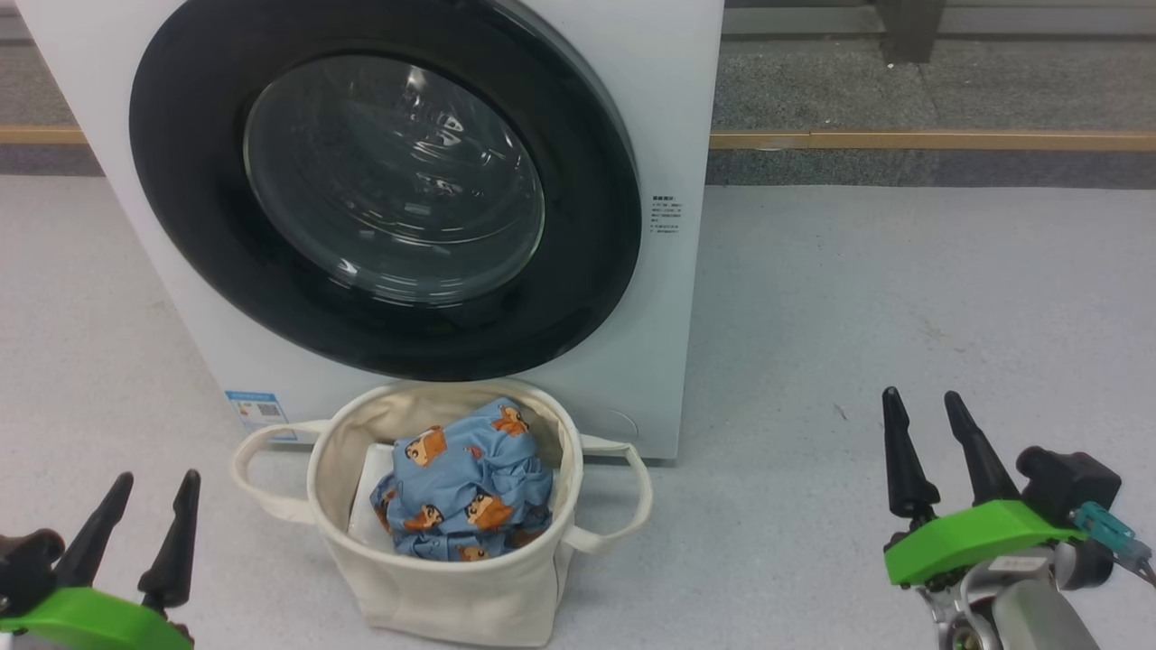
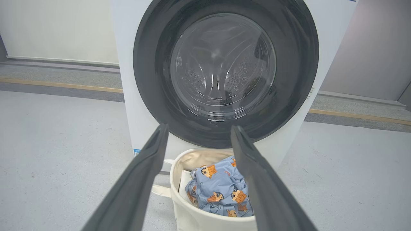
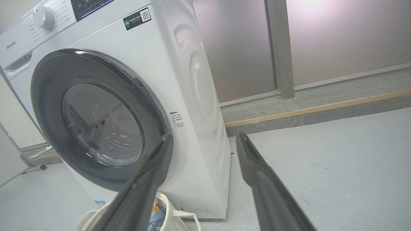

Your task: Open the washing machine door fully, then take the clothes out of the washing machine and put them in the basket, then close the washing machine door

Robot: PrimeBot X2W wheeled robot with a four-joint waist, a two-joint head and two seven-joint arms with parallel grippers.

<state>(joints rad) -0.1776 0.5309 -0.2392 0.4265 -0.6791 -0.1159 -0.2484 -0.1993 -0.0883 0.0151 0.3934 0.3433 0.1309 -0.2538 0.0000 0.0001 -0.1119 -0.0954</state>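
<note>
Clothes: light-blue printed garment, bunched inside the basket on its white liner.
Basket: on the floor, just in front of the washing machine.
Washing machine door: flush against the machine front, with the steel drum visible through the glass.
Left gripper: my fingers stand wide apart and hold nothing; low, left of the basket.
Right gripper: my fingers stand wide apart and hold nothing; well right of the basket.

Left gripper, right gripper low, jaws wide (both empty).
</note>
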